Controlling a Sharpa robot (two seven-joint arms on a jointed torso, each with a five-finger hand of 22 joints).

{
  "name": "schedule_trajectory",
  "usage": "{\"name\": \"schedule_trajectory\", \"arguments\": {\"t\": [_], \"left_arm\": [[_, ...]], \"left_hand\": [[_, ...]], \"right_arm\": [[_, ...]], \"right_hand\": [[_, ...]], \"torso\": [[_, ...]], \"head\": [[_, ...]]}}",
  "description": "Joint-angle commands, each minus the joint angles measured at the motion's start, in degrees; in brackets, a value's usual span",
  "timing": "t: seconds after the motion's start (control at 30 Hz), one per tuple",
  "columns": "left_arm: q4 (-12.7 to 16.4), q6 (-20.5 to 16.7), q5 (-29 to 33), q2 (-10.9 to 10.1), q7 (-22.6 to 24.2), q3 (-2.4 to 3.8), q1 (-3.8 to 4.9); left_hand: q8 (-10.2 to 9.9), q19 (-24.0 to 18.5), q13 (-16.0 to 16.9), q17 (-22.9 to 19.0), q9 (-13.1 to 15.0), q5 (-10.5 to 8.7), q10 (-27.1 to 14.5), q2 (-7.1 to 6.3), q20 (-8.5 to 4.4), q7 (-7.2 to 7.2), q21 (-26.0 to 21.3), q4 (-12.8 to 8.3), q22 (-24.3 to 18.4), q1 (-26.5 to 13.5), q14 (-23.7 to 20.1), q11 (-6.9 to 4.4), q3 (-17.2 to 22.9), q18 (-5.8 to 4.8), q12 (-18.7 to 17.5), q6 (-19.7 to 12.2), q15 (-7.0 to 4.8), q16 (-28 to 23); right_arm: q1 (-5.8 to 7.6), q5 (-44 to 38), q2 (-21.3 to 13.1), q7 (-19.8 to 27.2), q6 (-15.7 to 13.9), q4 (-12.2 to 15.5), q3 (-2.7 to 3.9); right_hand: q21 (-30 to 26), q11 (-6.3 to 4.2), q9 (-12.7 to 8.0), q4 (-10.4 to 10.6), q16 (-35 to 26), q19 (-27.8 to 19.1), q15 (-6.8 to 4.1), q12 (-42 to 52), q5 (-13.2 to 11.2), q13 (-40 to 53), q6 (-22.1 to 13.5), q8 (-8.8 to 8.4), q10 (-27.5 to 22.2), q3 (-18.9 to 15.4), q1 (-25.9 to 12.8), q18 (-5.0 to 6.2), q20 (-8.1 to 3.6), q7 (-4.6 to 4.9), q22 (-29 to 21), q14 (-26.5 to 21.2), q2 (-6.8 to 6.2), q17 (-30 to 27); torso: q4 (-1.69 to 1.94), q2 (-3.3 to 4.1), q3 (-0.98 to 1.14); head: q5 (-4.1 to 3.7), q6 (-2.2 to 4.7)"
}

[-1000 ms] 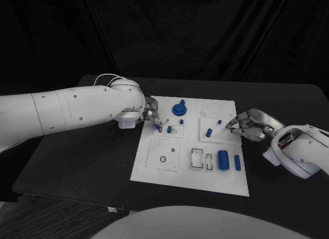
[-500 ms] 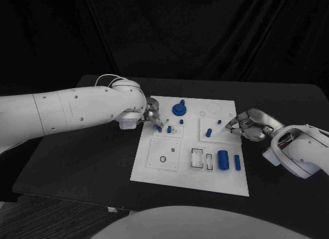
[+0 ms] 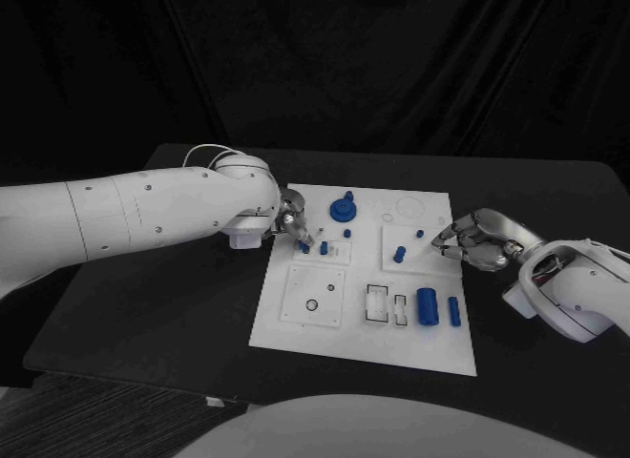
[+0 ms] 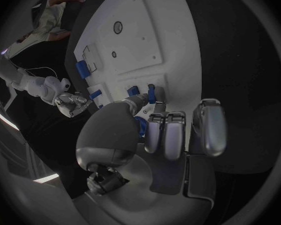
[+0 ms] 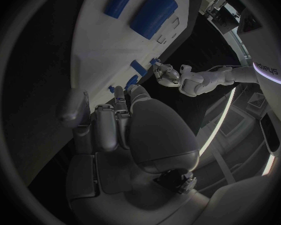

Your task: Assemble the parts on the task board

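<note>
Left hand pinching a blue peg at the task board's upper left; right hand idle at the board's right edge.

The task board [image 3: 322,324] lies at frame centre. The left hand [image 3: 290,221] grips a small blue peg [image 4: 151,93] between thumb and fingertip, though whether the peg touches the board is hard to make out. The right hand [image 3: 477,240] sits with fingers curled in, holding nothing visible. A blue knob [image 3: 344,207] stands top centre; a blue cylinder [image 3: 427,305] and a slimmer blue pin [image 3: 454,312] lie lower right.
</note>
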Motion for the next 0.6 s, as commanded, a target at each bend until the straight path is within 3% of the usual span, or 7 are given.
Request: {"name": "schedule_trajectory", "arguments": {"t": [0.03,0.07,0.2,0.4,0.47,0.6], "left_arm": [[-0.2,0.5,0.1,0.1,0.3,-0.05,-0.38],[-0.2,0.5,0.1,0.1,0.3,-0.05,-0.45],[-0.3,0.3,0.1,0.2,0.3,-0.05,-0.7],[-0.3,0.2,0.1,0.3,0.3,-0.05,-0.86],[-0.3,0.2,0.1,0.2,0.3,-0.05,-0.88],[-0.2,0.5,0.1,0.2,0.3,-0.05,-0.91]], "left_hand": [[-0.7,-0.1,14.6,15.1,1.2,-1.66,6.4,-0.65,-0.22,-1.06,-0.5,0.0,11.5,-0.6,6.4,-0.03,3.5,-0.64,0.0,-0.7,-0.21,0.6],[-0.7,-0.1,14.6,15.1,1.2,-2.34,6.4,-0.61,-0.21,-1.06,-0.5,0.2,11.6,-0.8,6.4,-0.02,3.3,-0.65,0.0,-0.7,-0.2,0.6],[-0.7,-0.1,14.6,15.1,1.2,-1.99,6.4,-0.64,-0.21,-0.99,-0.5,1.0,11.5,-1.5,6.4,0.03,2.1,-0.64,0.0,-0.5,-0.17,0.6],[-1.0,-0.1,14.6,15.1,1.1,-4.13,6.4,-0.36,-0.17,-0.95,-0.5,2.0,11.6,-2.0,6.4,0.06,0.6,-0.65,0.0,-0.5,-0.15,0.6],[-1.2,-0.1,14.6,15.1,0.9,-5.81,6.4,-0.26,-0.13,-0.84,-0.6,2.9,11.5,-2.5,6.4,0.14,-0.7,-0.64,0.0,-0.5,-0.08,0.6],[-1.5,-0.1,14.6,15.1,0.8,-5.93,6.4,-0.29,-0.08,-0.71,-0.7,3.8,11.5,-3.0,6.4,0.24,-1.9,-0.63,0.0,-0.5,-0.02,0.6]], "right_arm": [[-0.17,-0.3,-0.1,-0.8,0.0,0.1,0.04],[-0.18,-0.3,-0.1,-0.8,0.0,0.1,0.04],[-0.19,-0.3,-0.1,-0.8,0.0,0.1,0.04],[-0.22,-0.3,-0.1,-0.8,0.0,0.1,0.04],[-0.23,-0.3,-0.1,-0.8,0.0,0.1,0.04],[-0.25,-0.3,-0.1,-0.8,0.1,0.1,0.04]], "right_hand": [[-1.0,-0.88,0.9,0.1,-0.8,-0.4,-0.63,-1.9,0.8,5.8,-0.4,1.06,3.9,2.0,2.2,0.12,0.01,-0.03,7.9,2.7,1.2,3.2],[-1.1,-0.86,0.9,0.1,-0.8,-0.4,-0.63,-1.9,0.8,5.8,-0.5,1.04,3.9,2.0,2.2,0.13,0.01,-0.02,7.8,2.7,1.19,3.2],[-1.2,-0.85,0.9,0.1,-0.8,-0.5,-0.62,-1.9,0.8,5.8,-0.6,0.99,3.9,2.0,2.2,0.14,0.02,0.01,7.8,2.7,1.17,3.2],[-1.1,-0.84,0.9,0.1,-0.8,-0.5,-0.61,-1.9,0.8,5.9,-0.6,0.97,3.9,2.0,2.2,0.13,0.02,0.03,7.8,2.7,1.17,3.2],[-1.1,-0.84,0.9,0.1,-0.8,-0.5,-0.61,-1.9,0.8,5.9,-0.6,0.97,3.9,2.0,2.2,0.13,0.02,0.03,7.8,2.7,1.17,3.2],[-1.1,-0.84,0.9,0.1,-0.8,-0.5,-0.61,-1.9,0.8,5.9,-0.6,0.97,3.9,2.0,2.2,0.13,0.02,0.03,7.8,2.7,1.17,3.2]], "torso": [[0.04,-0.03,0.0],[0.04,-0.02,0.0],[0.01,0.0,-0.02],[0.03,0.03,0.0],[0.02,0.01,-0.01],[0.03,0.01,0.0]], "head": [[-0.04,0.0],[-0.07,0.0],[0.01,0.0],[-0.02,0.0],[-0.02,0.0],[0.01,0.0]]}}
